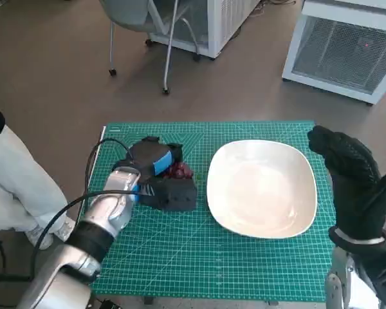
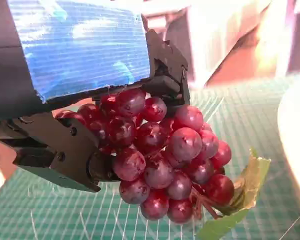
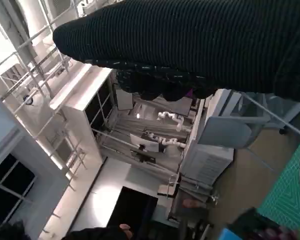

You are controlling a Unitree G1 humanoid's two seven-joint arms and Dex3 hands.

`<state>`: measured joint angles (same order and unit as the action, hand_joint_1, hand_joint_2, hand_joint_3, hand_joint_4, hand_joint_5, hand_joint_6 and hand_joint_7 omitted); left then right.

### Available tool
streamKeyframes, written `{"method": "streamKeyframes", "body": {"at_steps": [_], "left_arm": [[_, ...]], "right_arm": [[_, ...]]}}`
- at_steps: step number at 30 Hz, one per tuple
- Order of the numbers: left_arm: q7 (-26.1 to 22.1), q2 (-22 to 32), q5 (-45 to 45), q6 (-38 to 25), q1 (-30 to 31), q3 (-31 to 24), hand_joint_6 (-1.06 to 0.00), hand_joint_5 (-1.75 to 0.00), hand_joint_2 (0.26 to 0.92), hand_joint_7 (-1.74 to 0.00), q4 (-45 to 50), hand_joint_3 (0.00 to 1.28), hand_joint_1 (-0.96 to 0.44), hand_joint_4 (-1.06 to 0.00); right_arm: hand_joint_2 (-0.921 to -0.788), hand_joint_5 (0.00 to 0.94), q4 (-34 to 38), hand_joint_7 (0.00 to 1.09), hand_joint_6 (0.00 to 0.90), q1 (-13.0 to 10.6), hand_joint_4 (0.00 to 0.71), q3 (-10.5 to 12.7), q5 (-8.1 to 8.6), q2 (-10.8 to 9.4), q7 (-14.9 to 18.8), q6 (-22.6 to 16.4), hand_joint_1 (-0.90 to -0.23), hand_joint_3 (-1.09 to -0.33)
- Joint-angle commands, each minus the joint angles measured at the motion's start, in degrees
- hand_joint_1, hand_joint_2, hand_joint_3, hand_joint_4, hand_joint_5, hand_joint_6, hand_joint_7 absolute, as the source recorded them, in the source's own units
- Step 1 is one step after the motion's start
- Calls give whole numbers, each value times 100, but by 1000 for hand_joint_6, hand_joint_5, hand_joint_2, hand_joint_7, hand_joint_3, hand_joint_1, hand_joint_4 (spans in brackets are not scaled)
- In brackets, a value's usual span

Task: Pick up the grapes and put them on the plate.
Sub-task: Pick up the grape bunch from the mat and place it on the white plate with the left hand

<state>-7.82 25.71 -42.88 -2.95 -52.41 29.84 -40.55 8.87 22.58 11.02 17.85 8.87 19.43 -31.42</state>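
Observation:
A bunch of dark red grapes point(image 2: 165, 160) with a green leaf point(image 2: 240, 200) fills the left wrist view, and black fingers point(image 2: 65, 155) of my left hand grip it from both sides. In the head view my left hand point(image 1: 157, 177) is held above the green mat point(image 1: 199, 270), with the grapes point(image 1: 180, 170) peeking out on its side towards the plate. Just right of them lies the white plate point(image 1: 264, 187), with nothing on it. My right hand point(image 1: 350, 187) hovers beside the plate's right rim, fingers extended and holding nothing.
A black cable point(image 1: 96, 161) runs along my left forearm. A person's leg in white trousers point(image 1: 19, 187) stands left of the table. A chair point(image 1: 148, 26) and white cabinets point(image 1: 347, 45) stand on the floor beyond the table.

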Motion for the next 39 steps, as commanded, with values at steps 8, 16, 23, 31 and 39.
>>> {"method": "streamKeyframes", "body": {"at_steps": [8,16,23,31,39], "left_arm": [[-323,589,-58,-213,411,-569,-527,-1355,921,-984,1889,177,124,-548],[-620,751,-58,-485,539,-968,-693,-1297,901,-956,2917,97,28,-657],[-744,764,-148,-720,638,-1193,-663,-1114,905,-1093,3551,47,4,-768],[-751,614,-149,-820,655,-1326,-669,-1048,919,-1169,3793,24,2,-751],[-794,448,-109,-623,546,-1215,-676,-1094,920,-1126,3632,21,2,-745]], "right_arm": [[-921,3,114,595,54,12,429,-19,25,-9,49,-7,-528,-635],[-921,3,166,593,55,45,429,-17,69,-14,84,-13,-527,-635],[-921,3,205,591,56,62,429,-21,69,-31,95,-36,-526,-635],[-921,3,241,589,58,86,429,-24,92,-39,122,-67,-521,-635],[-921,2,228,588,57,75,429,-11,107,-29,128,-60,-517,-637]]}}
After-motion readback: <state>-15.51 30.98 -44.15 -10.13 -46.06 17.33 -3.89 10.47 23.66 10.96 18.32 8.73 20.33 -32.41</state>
